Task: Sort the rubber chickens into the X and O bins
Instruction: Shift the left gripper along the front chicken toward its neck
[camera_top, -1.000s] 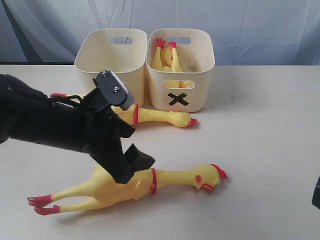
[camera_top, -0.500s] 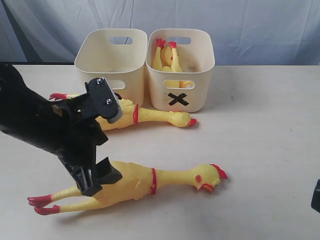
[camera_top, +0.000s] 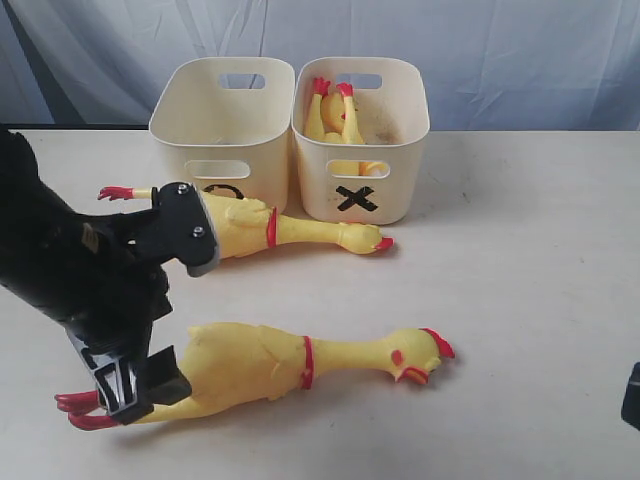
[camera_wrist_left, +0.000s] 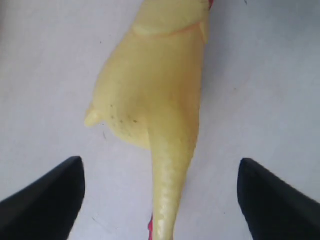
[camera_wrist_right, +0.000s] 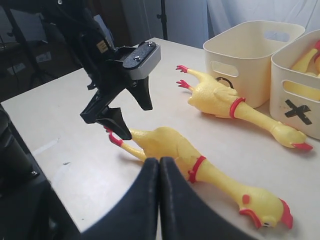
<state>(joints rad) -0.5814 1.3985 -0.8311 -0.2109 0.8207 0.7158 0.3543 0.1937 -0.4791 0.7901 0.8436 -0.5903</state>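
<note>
Black left arm (camera_top: 60, 270), grey two-screw plate (camera_top: 190, 228), tapered black gripper fingers (camera_wrist_left: 45, 195)

Pale tabletop (camera_top: 520, 300), blue-grey draped curtain (camera_top: 500, 50)

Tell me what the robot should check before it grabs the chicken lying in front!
1. Left gripper fingers open: ok, spread wide.
2. Near rubber chicken centred between them: ok, its leg runs down the middle.
3. Fingers low enough to pinch: not yet.
4. Right gripper out of the way: ok, shut and off to the side.
5. Room in the X bin: ok, chickens inside but not full.
6. Which bin this chicken belongs in: cannot tell.
</note>
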